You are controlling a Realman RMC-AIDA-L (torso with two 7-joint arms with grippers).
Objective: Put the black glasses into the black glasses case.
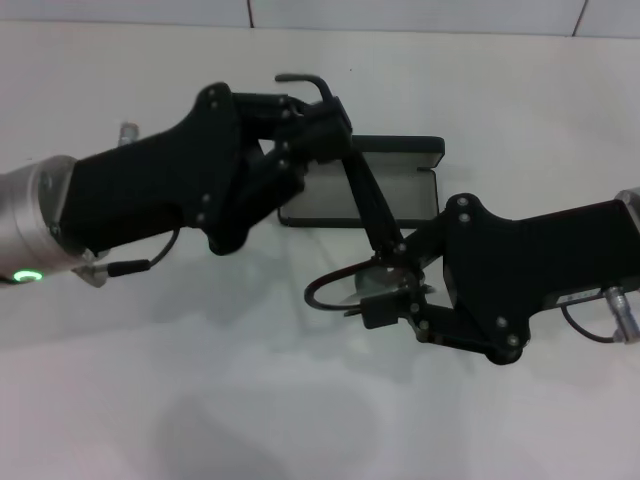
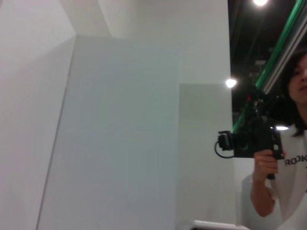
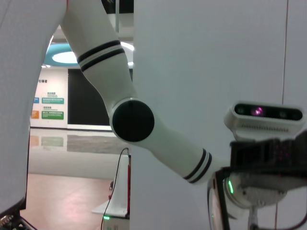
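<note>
Above table (image 1: 520,90), my right gripper (image 1: 385,290) clamps black glasses (image 1: 355,285), probably at lens; left gripper (image 1: 315,130) grips temple over open black glasses case (image 1: 400,180). Advise: keep both grips, lower level into lining.

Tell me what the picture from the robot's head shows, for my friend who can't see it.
Two chunky black robot grippers meet over a white table, holding thin black-framed glasses between them. The left gripper grips one long temple arm and the right gripper the lens end. Just behind them lies an open black oblong glasses case with grey lining.
</note>
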